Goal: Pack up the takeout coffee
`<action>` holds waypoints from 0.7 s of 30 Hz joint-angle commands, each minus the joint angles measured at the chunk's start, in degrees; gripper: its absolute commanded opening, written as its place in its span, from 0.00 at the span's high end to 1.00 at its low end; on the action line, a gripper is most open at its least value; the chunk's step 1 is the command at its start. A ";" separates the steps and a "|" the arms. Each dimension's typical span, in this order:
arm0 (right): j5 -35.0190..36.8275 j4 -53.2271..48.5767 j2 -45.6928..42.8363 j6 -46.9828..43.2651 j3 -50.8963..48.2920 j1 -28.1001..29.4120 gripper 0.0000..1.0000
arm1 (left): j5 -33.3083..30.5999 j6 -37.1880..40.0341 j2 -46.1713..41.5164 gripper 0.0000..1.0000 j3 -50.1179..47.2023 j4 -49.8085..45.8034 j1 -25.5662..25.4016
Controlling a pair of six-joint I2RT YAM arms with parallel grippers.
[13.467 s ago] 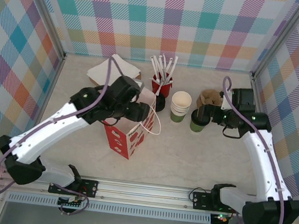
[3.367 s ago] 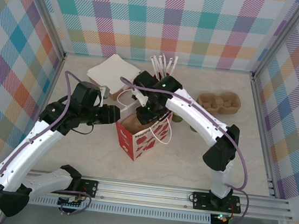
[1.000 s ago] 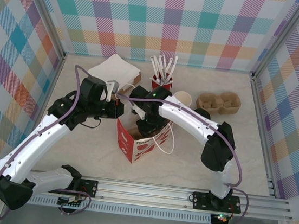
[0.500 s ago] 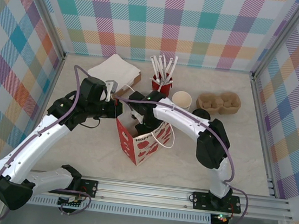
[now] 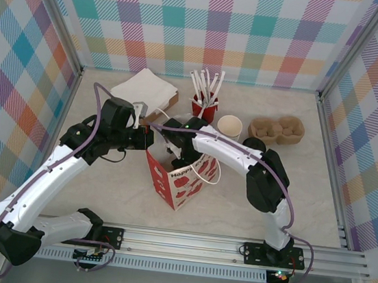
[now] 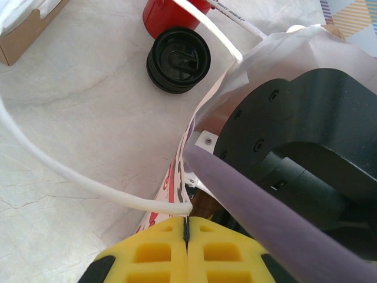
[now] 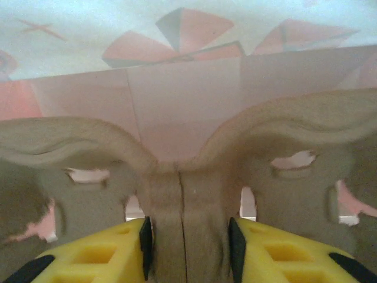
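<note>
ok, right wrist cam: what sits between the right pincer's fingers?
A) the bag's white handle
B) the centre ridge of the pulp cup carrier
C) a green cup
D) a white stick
B: the pulp cup carrier has its brown centre ridge standing between the yellow fingers of the right pincer.

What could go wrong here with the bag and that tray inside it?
The right gripper sits deep in the bag, straddling the cardboard tray; pulling out may drag the tray up or tip the bag. The left gripper pinches only the bag's rim, and the loose white handle may snag an arm.
</note>
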 commanded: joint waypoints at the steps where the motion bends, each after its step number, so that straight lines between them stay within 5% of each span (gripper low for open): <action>1: -1.00 -0.31 -1.15 0.36 0.90 0.30 0.52 | 0.21 0.10 -1.64 1.00 1.16 2.73 -0.07; 13: -0.21 -2.88 -4.44 1.78 9.79 -0.25 0.21 | 0.26 -0.43 -2.87 1.00 -0.26 2.74 -0.47; 21: -0.60 -4.38 -4.99 1.17 16.66 -0.76 0.10 | -0.56 -1.60 -3.99 1.00 -2.36 2.80 -0.55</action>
